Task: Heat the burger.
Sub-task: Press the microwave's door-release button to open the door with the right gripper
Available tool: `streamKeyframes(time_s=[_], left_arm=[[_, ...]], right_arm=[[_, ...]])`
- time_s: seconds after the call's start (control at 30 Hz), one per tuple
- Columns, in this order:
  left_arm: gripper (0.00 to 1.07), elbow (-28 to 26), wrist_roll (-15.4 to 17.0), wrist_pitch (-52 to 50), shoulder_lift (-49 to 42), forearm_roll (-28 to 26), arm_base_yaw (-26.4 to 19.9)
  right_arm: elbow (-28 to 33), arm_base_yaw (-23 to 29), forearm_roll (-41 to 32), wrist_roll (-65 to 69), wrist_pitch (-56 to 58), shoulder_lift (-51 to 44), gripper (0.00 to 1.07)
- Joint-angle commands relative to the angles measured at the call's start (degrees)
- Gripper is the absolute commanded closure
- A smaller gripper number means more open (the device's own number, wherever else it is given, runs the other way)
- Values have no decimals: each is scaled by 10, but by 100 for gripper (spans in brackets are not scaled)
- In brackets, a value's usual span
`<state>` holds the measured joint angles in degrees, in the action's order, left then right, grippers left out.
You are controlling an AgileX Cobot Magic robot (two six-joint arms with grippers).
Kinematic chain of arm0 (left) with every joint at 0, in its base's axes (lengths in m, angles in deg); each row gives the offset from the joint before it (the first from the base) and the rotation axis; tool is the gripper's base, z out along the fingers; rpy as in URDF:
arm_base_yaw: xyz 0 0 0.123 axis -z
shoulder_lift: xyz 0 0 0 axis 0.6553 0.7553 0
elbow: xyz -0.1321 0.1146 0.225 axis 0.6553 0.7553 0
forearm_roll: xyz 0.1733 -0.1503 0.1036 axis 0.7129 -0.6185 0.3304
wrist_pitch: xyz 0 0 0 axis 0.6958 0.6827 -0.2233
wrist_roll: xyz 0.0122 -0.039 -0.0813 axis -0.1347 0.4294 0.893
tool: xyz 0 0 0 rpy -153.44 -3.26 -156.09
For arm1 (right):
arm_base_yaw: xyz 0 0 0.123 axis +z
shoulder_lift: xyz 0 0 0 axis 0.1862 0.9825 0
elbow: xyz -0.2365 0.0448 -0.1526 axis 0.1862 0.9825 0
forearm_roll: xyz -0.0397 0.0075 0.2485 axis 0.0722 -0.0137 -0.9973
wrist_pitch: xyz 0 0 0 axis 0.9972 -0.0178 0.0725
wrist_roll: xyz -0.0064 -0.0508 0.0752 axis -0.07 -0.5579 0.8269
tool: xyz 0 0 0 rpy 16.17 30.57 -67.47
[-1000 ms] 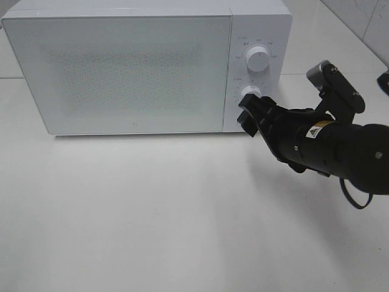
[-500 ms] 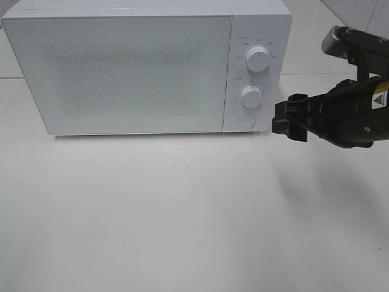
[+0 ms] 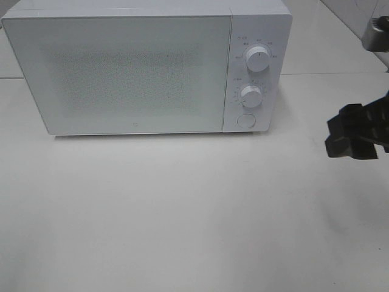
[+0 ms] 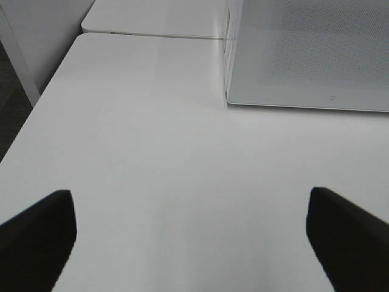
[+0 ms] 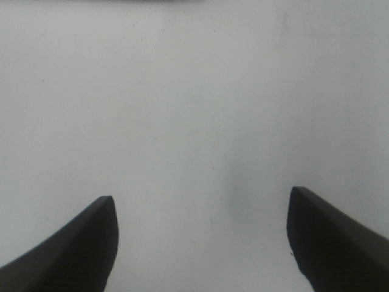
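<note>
Over on the far left, the left gripper (image 4: 189,196) hangs high over the smooth, faintly glossy white tabletop (image 3: 182,213), its dark fingers (image 4: 36,234) spread wide with nothing between them. Next along sits the boxy white microwave oven (image 3: 134,9). Its flat door (image 3: 121,73) is shut and has a speckled, frosted-looking window I can't see through. The burger is nowhere in sight; my guess is it's behind that door. Right of the door are the round white upper dial (image 3: 258,59), the lower dial (image 3: 250,95) and a flat round push button (image 3: 245,120). Farthest right, clear of the panel, the matte black right gripper (image 3: 352,131) also has its fingers apart and empty. If a dial needs setting, I'd come in square, pinch its rim evenly and twist without shoving the oven.
</note>
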<state>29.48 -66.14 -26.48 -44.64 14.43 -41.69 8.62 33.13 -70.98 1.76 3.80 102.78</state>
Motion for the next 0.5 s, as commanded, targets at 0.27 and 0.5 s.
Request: streamKeyframes(time_s=[0.27,0.5], left_arm=[[9,2,0,-2,-12,-2,-1],[9,2,0,-2,-12,-2,-1]], right_arm=[[-4,-5,5,-45,143,-144,35],[-4,-5,5,-51,201,-218,35]])
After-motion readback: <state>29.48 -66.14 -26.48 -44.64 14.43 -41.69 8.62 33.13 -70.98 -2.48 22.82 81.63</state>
